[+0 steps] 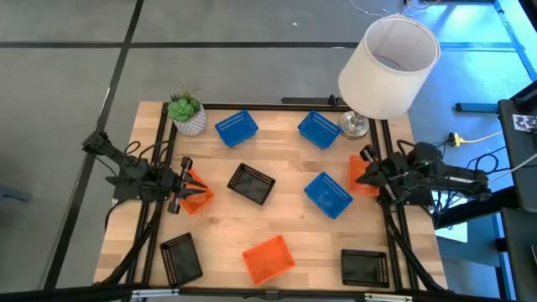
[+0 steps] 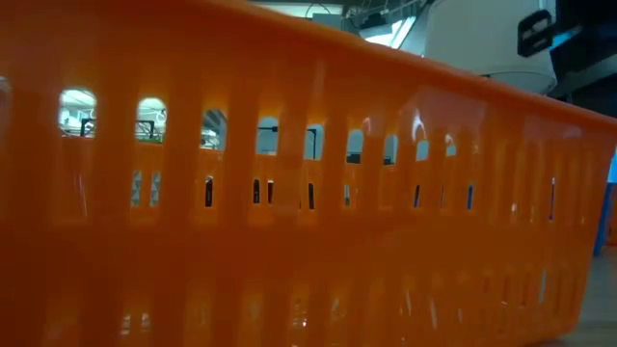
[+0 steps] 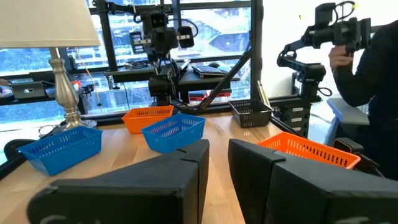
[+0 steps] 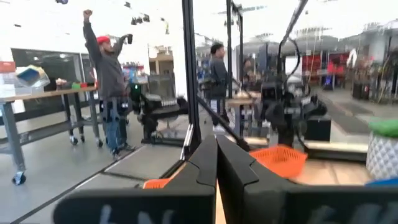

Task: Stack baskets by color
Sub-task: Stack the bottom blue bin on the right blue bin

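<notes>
Right up against the low lens sat an orange basket [image 2: 308, 193], its slotted wall filling the whole view. From above, that was the one [image 1: 268, 257] at the middle of the desk's [image 1: 294, 226] edge opposite the lamp [image 1: 388, 67].

Score so far: nothing stacked! All nine baskets lay singly, well scattered.
- **Blue:** two [image 1: 236, 127] [image 1: 318, 128] sat along the lamp edge and a third [image 1: 327, 194] was nearer the middle.
- **Black:** one [image 1: 251, 184] was mid-desk and two [image 1: 181, 257] [image 1: 364, 268] were at the corners of the opposite edge.
- **Orange:** the other two [image 1: 195, 191] [image 1: 362, 174] sat at the left and right edges.

By my reckoning, every colour remained to be gathered.

My right claw [image 1: 367, 168] hung over the orange basket at the right edge, fingers pressed together. They weren't pinching its rim. My left claw [image 1: 179, 186] hung over the orange one at the left edge. It wasn't gripping that either.

The baskets themselves were small, rectangular and open-topped, with thin plastic walls cut into rows of slots. All looked alike in size, so I judged they should nest neatly.
</notes>
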{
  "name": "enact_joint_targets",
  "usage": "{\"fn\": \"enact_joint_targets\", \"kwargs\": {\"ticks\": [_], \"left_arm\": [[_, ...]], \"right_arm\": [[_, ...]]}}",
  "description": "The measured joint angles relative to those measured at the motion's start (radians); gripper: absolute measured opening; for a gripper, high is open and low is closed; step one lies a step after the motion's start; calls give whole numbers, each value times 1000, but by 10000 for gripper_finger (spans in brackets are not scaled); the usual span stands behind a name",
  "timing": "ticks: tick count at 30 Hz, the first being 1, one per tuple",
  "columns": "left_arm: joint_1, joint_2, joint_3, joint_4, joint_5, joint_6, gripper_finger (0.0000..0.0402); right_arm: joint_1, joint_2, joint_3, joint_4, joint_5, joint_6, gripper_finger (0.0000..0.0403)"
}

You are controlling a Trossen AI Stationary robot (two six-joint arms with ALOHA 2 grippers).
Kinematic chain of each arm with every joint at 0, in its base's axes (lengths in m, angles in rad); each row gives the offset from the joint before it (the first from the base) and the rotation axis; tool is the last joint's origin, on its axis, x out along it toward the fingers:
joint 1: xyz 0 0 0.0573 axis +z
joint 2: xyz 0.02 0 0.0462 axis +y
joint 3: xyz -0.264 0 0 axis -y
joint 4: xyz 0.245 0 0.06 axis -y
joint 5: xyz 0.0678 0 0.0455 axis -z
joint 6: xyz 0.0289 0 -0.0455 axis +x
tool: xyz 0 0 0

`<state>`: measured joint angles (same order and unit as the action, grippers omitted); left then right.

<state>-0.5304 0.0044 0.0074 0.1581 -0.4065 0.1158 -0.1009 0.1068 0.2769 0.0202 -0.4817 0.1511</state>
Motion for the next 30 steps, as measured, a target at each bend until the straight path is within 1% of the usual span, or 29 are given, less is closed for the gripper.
{"fn": "enact_joint_targets", "kwargs": {"ticks": [3,6,8,9,11,14,16,18,20,23,25,28,30], "left_arm": [[0,0,0,0,0,0,55],[0,0,0,0,0,0,55],[0,0,0,0,0,0,55],[0,0,0,0,0,0,55],[0,0,0,0,0,0,55],[0,0,0,0,0,0,55],[0,0,0,0,0,0,55],[0,0,0,0,0,0,55],[0,0,0,0,0,0,55],[0,0,0,0,0,0,55],[0,0,0,0,0,0,55],[0,0,0,0,0,0,55],[0,0,0,0,0,0,55]], "right_arm": [[0,104,102,-51,5,-27,0],[0,252,192,-84,40,-25,0],[-1,361,273,-148,60,-30,0],[0,415,322,-204,72,-33,0],[0,525,420,-372,133,-35,0],[0,685,558,-623,286,-52,0],[-1,775,645,-773,369,-25,0],[-1,861,718,-893,406,11,0],[-1,932,773,-984,408,34,0],[-1,1024,838,-1037,401,107,1],[-1,1080,874,-1079,401,126,5],[-3,1154,922,-1127,398,133,24],[-4,1197,938,-1146,376,135,41]]}}
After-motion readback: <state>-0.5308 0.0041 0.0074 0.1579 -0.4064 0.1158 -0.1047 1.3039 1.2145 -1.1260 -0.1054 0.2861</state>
